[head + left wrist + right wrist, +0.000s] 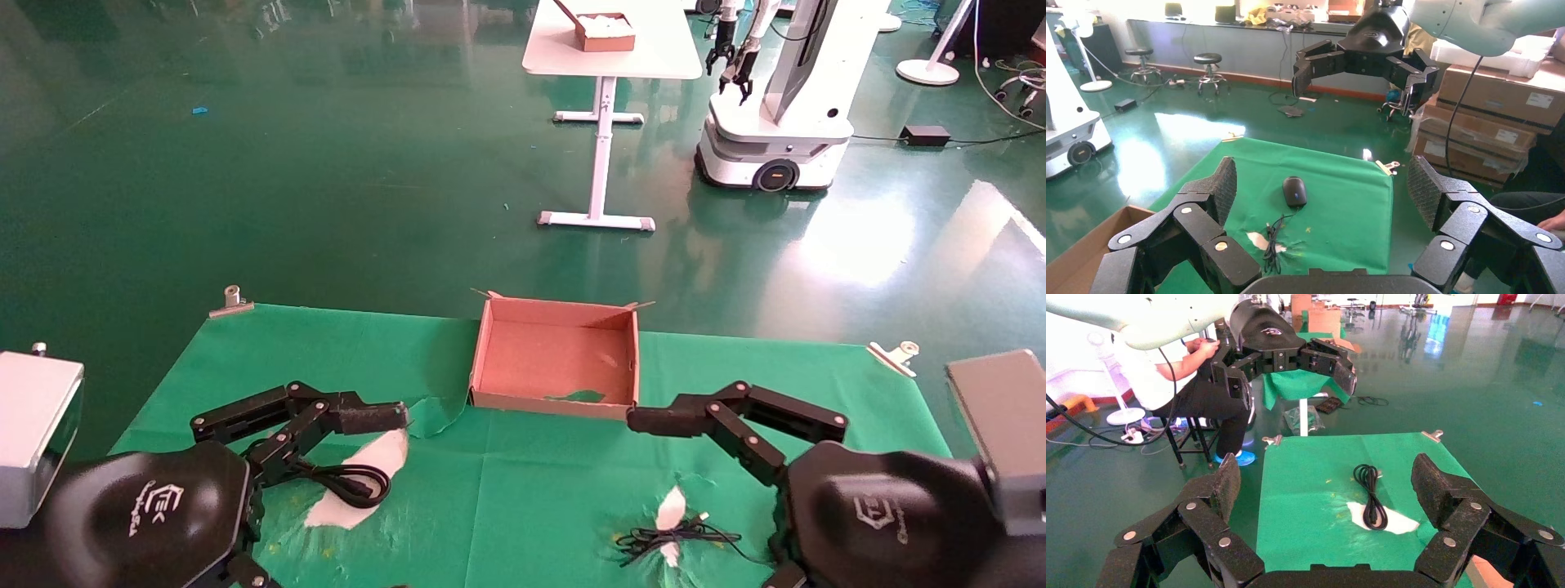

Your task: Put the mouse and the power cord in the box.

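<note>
The reddish-brown box (489,358) stands empty at the far middle of the green cloth. The looped black power cord (350,482) (1372,499) lies left of it, partly on a white tear in the cloth. The black mouse (1294,191) rests on the right side with its thin cable (672,539) bunched to its left; in the head view my right arm hides the mouse itself. My left gripper (1324,190) hovers open above the cord, one finger (372,416) reaching toward the box's front left corner. My right gripper (1329,484) hovers open, one finger (658,420) by the front right corner.
Metal clips (231,300) (895,355) hold the cloth's far corners. Beyond the table, a white table (645,57) carries a small brown box (605,33), and another robot (776,98) stands beside it. A seated person (1199,380) and stacked cartons (1486,116) flank my table.
</note>
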Action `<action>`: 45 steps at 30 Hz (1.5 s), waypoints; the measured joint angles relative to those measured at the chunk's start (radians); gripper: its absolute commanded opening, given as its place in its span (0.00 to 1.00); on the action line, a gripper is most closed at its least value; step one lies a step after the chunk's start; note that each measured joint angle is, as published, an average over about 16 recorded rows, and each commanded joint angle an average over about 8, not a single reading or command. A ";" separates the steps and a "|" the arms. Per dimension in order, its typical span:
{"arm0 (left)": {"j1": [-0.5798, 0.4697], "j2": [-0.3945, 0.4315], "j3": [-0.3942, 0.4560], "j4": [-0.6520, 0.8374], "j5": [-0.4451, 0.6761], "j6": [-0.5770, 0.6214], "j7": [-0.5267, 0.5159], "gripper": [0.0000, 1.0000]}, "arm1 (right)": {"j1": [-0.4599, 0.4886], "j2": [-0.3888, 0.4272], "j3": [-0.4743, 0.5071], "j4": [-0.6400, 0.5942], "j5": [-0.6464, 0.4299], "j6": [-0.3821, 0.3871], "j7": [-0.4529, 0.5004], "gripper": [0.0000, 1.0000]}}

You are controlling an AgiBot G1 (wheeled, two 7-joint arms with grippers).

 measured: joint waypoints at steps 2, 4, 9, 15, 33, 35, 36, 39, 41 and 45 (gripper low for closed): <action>0.000 0.000 0.000 0.000 0.000 0.000 0.000 1.00 | 0.000 0.000 0.000 0.000 0.000 0.000 0.000 1.00; 0.000 0.000 0.000 0.000 0.000 0.000 0.000 1.00 | 0.000 0.000 0.000 0.000 0.000 0.000 0.000 1.00; 0.000 0.000 0.000 0.000 0.000 0.000 0.000 1.00 | 0.000 0.000 0.000 0.000 0.000 0.000 0.000 1.00; 0.000 0.000 0.000 0.000 0.000 0.000 0.000 1.00 | 0.000 0.000 0.000 0.000 0.000 0.000 0.000 1.00; 0.000 -0.002 0.006 -0.004 0.015 0.000 0.000 1.00 | -0.002 0.005 -0.004 0.002 -0.013 -0.001 -0.002 1.00; -0.002 -0.005 0.015 -0.009 0.039 -0.003 -0.003 1.00 | -0.001 0.012 -0.010 0.007 -0.035 0.000 -0.005 1.00; -0.005 -0.006 0.022 -0.012 0.057 -0.005 -0.006 1.00 | 0.000 0.016 -0.015 0.010 -0.051 0.000 -0.006 1.00; -0.024 -0.006 0.051 -0.022 0.133 -0.013 -0.017 1.00 | 0.010 0.028 -0.034 0.022 -0.117 0.002 -0.013 1.00; -0.046 -0.001 0.080 -0.028 0.211 -0.021 -0.027 1.00 | 0.022 0.034 -0.053 0.030 -0.178 0.004 -0.017 1.00; -0.106 0.022 0.154 -0.038 0.419 -0.046 -0.055 1.00 | 0.056 0.038 -0.100 0.045 -0.322 0.010 -0.018 1.00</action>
